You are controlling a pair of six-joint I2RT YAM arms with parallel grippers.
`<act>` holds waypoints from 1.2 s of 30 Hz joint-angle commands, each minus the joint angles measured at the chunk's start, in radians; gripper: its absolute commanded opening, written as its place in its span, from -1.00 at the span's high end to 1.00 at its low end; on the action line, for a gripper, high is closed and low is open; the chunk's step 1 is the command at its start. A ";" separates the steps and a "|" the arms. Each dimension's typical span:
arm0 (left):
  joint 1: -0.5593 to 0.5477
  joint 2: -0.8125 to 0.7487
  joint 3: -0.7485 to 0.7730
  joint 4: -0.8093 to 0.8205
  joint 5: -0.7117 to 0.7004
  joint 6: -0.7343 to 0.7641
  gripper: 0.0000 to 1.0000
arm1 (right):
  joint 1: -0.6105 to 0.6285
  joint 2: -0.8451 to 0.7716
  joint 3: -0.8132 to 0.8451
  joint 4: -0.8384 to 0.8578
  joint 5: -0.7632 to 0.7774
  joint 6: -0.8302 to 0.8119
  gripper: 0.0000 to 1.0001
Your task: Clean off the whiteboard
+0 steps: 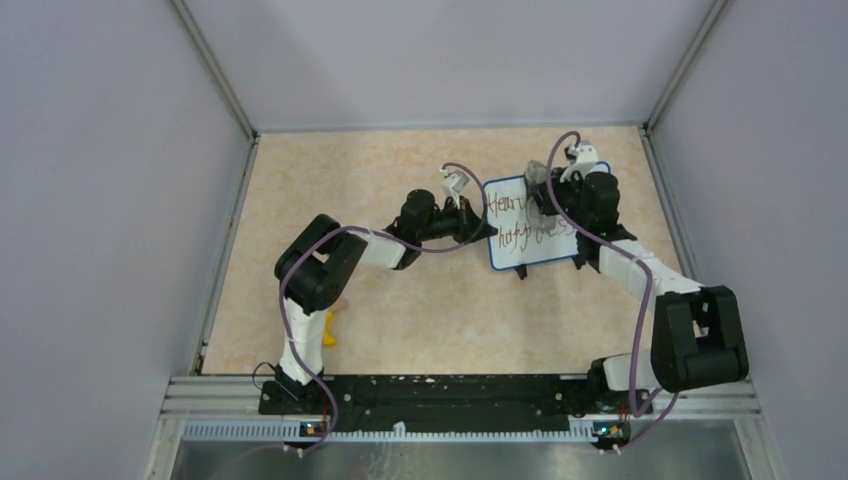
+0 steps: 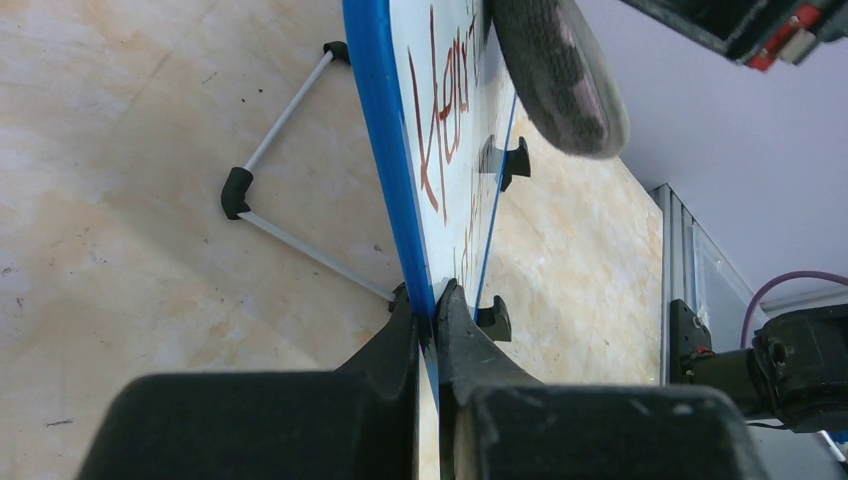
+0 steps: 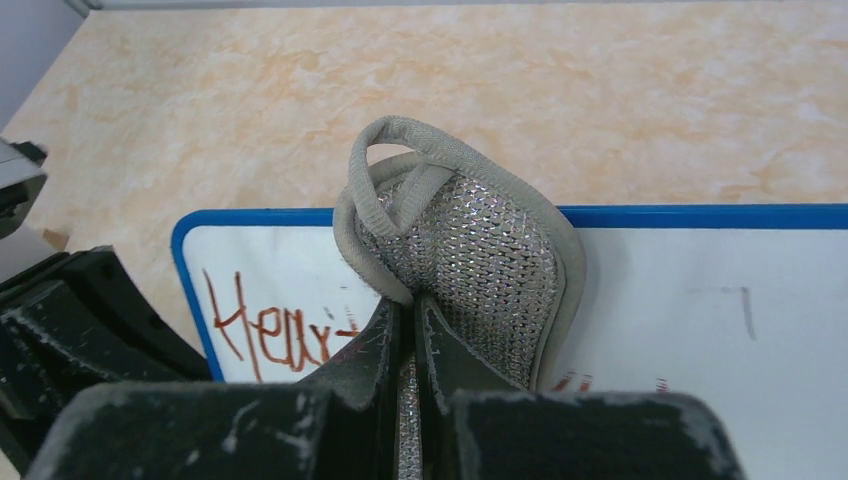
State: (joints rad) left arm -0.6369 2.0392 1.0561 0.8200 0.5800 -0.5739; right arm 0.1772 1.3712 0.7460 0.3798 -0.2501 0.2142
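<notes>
From above, the whiteboard [image 1: 520,250] stands propped up toward the far right corner of the surface [image 1: 400,320], with red writing [image 1: 515,205] on its face. The left end effector [image 1: 482,228] meets the board's left edge, and the right end effector [image 1: 541,203] sits over the upper middle of the board with a grey scrub pad [image 1: 537,175] at its tip. A small yellow object [image 1: 330,328] lies beside the left arm near the surface's left edge. In the left wrist view, the left end effector [image 2: 428,300] is pinched tight on the board's blue frame [image 2: 385,150], one finger on each side of it. The whiteboard [image 2: 455,90] runs away edge-on, its wire stand [image 2: 290,215] resting on the surface behind it, and the scrub pad [image 2: 555,70] is against the written side near the top. In the right wrist view, the right end effector [image 3: 405,310] is clamped narrowly on the scrub pad [image 3: 480,260], which has a silver mesh face, a grey border and a loop at the top. The pad covers the middle of the whiteboard [image 3: 700,320] and sticks up past its top edge. Red letters [image 3: 265,330] show to the pad's left, near the board's left corner.
</notes>
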 commanded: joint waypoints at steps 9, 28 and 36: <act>0.007 -0.009 -0.020 -0.128 -0.101 0.175 1.00 | -0.288 0.022 -0.104 0.039 0.093 0.073 1.00; 0.007 -0.016 -0.032 -0.111 -0.095 0.160 1.00 | -0.234 -0.021 -0.173 0.044 0.182 0.107 1.00; 0.007 -0.022 -0.046 -0.101 -0.099 0.149 1.00 | 0.004 0.035 -0.133 0.037 0.155 0.043 1.00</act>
State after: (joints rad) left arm -0.6357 2.0224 1.0443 0.8043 0.5667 -0.5758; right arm 0.0399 1.3628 0.6117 0.4957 0.0193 0.2733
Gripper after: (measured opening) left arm 0.027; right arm 0.018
